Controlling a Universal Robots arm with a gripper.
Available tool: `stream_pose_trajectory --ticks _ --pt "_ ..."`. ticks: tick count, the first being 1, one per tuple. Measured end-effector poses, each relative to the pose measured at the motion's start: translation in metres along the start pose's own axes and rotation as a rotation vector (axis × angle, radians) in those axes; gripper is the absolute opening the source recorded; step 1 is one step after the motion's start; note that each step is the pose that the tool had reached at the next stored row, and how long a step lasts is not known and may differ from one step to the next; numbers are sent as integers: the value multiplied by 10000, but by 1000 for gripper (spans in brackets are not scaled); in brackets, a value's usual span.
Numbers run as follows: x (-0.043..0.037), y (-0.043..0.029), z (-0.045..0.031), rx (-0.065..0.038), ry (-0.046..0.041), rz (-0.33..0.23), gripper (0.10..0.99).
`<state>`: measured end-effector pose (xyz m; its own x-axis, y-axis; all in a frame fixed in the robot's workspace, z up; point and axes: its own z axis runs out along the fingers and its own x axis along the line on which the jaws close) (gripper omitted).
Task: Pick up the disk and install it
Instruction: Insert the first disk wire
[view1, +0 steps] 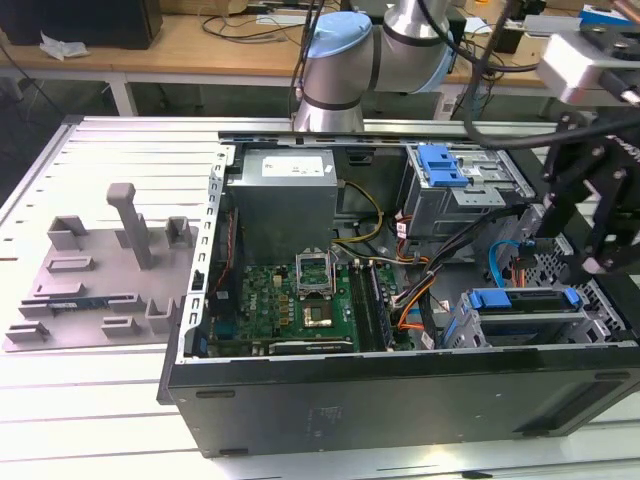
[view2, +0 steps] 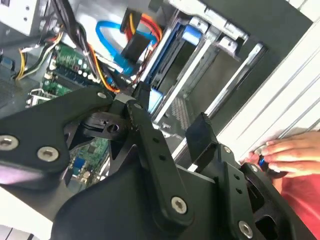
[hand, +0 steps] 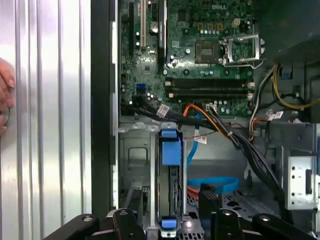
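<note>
Both fingers (hand: 207, 196) of my tool (hand: 171, 199) stand apart, empty, flanking the disk (hand: 170, 160) seated in its bay (hand: 131, 155); cables (hand: 222, 127) crowd beside the disk, a hand (hand: 4, 95) rests farther off.

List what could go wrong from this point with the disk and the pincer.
1. The open pincer straddles the disk in its bay; a finger may strike the bay's metal wall.
2. The blue cable lies beside one finger and might snag.
3. A person's hand lies beside the case, close to the arm.
</note>
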<state>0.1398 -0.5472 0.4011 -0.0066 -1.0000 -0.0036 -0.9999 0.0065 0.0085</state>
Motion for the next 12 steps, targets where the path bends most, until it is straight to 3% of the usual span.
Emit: stream_pose_trajectory --ticks 1,2,3,6,9,11,12 --pt "-34 0 1 13 228 6 565" --pt "-58 0 4 54 362 12 565" --pt "-70 0 7 93 408 18 565" --pt "-84 3 14 284 420 104 565" --pt "-101 3 19 551 419 269 565" --pt "-101 6 27 598 470 348 565" --pt "-102 11 33 615 560 374 565"
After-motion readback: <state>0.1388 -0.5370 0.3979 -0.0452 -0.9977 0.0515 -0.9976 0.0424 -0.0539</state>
